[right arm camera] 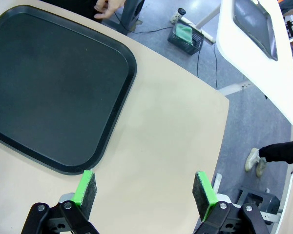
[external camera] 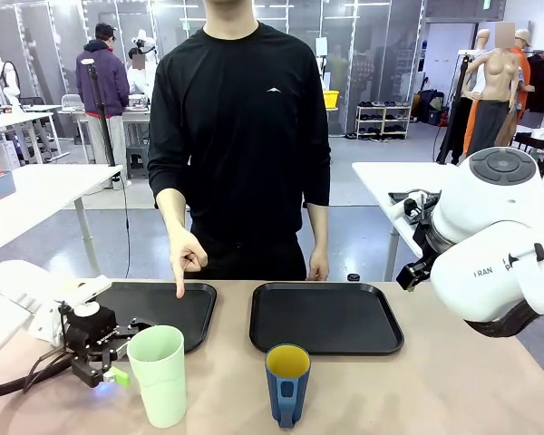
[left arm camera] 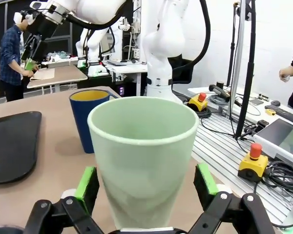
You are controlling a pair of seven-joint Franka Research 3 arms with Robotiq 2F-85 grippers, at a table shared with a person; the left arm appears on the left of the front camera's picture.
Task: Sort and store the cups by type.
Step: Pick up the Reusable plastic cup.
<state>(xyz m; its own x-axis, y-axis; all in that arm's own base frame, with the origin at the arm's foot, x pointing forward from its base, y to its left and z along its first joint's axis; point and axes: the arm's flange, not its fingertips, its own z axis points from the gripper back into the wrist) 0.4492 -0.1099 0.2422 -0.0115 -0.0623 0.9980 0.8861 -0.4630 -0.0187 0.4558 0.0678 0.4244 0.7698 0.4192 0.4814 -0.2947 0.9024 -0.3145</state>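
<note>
The mint-green tumbler stands upright near the table's front edge. My left gripper is open just short of it; in the left wrist view the tumbler appears between the green pads with a small gap on each side. To its right stands the dark blue mug, yellow inside, with its handle facing the camera; the mug also rises just behind the tumbler. My right gripper hangs open and empty above bare table beside a tray corner.
Two black trays lie side by side across the table, the left tray and the right tray. The person stands at the far side, one hand pointing a finger down at the left tray. My right arm hovers at the right.
</note>
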